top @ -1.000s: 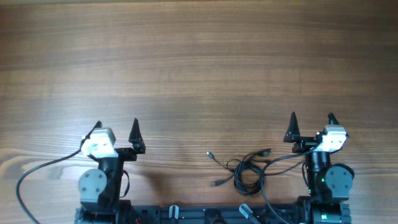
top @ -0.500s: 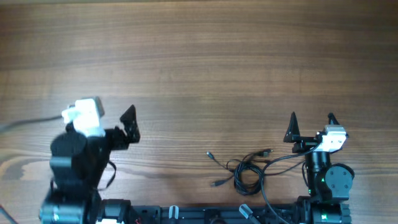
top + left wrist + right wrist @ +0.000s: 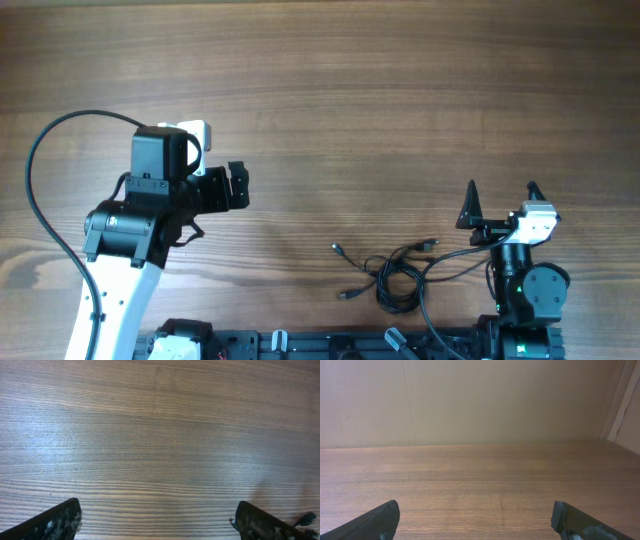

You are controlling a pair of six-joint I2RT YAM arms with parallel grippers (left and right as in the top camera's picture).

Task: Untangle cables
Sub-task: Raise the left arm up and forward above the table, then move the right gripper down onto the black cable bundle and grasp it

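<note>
The cables lie in a loose black tangle near the table's front edge, with small plugs sticking out left and right. My left gripper hangs open above bare wood, well to the left of the tangle. In the left wrist view its jaws stand wide apart, and one cable plug shows at the lower right edge. My right gripper stands open just right of the tangle, pointing away from it. The right wrist view shows the right gripper over bare table with nothing between its fingers.
The wooden table stretches far beyond both arms. A thicker black wire loops out from the left arm's camera. The arm bases and a black rail run along the front edge. A beige wall stands behind the table.
My left arm has risen from its rest pose and swung forward and right, its gripper now turned down towards the bare table. The right arm and the cables have not moved.
</note>
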